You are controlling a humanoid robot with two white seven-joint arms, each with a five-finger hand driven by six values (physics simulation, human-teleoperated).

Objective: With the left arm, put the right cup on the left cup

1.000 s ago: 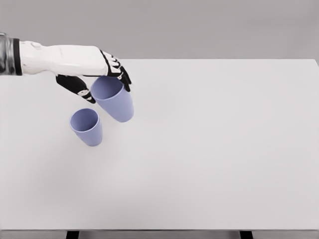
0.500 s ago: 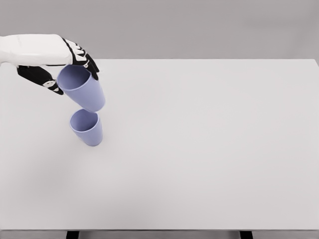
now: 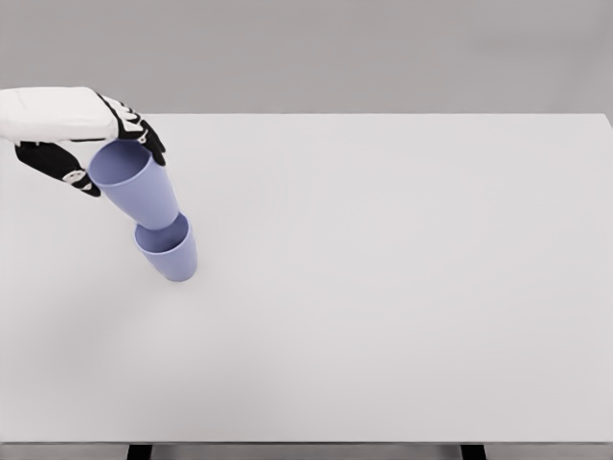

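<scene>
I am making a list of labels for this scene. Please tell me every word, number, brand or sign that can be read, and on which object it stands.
There is no readable text.
Held cup: plain purple, no print.
Standing cup: plain purple, no print.
Left hand: white and black parts, no lettering to read.
Table: plain white, no marks.
</scene>
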